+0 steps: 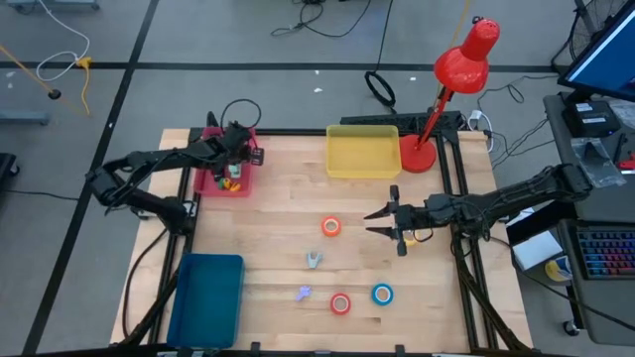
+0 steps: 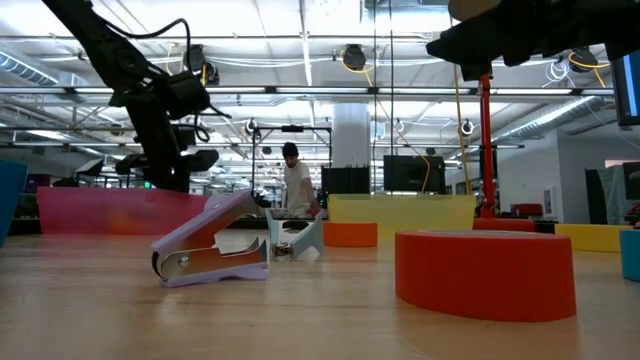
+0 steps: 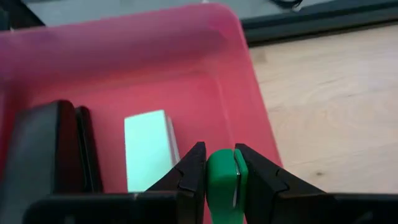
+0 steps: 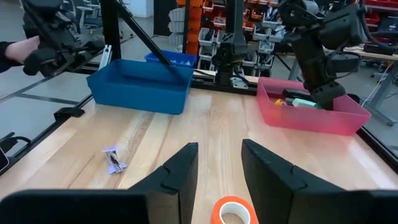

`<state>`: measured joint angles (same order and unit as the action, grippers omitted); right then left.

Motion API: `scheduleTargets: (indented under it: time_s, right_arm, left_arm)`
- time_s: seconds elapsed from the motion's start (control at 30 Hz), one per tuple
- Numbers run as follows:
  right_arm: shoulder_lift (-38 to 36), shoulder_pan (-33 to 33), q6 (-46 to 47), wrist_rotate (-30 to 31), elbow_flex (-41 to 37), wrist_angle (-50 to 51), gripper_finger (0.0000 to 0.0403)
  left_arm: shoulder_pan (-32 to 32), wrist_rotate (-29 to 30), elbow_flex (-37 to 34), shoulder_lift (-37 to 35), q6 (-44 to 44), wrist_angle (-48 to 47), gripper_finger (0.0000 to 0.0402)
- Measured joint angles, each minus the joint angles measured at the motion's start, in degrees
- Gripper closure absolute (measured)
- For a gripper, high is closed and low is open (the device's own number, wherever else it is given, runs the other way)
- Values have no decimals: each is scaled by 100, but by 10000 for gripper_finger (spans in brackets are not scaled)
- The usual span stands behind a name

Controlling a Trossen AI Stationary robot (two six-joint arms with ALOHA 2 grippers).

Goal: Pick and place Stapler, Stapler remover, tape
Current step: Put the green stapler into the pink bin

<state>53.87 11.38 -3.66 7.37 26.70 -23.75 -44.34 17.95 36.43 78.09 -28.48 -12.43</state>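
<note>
Left gripper (image 3: 221, 180) pinches a green stapler (image 3: 222, 186) over the pink tray (image 1: 210, 182). Right gripper (image 1: 382, 220), jaws apart, sits at three o'clock of the orange tape (image 1: 331, 227). Light, stiff ring, so I'd grab across its rim

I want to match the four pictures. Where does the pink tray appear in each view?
High view: pink tray at upper left, under the left gripper.
Low view: pink band at far left, behind the stapler remover.
Left wrist view: its wall and floor fill most of the picture.
Right wrist view: at right.
Shared landmark: the wooden table.
</note>
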Motion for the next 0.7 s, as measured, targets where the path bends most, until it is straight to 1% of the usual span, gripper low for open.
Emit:
scheduleTargets:
  time_s: [0.13,0.43,0.7]
  right_arm:
    - [2,0,-2,0,0,3,287]
    - [2,0,0,-11,0,2,286]
    - [2,0,0,-13,0,4,287]
  left_arm:
    - [0,-97,21,114,-36,-112,333]
    - [0,-446,21,148,8,-211,302]
    - [0,-447,21,146,-17,-255,253]
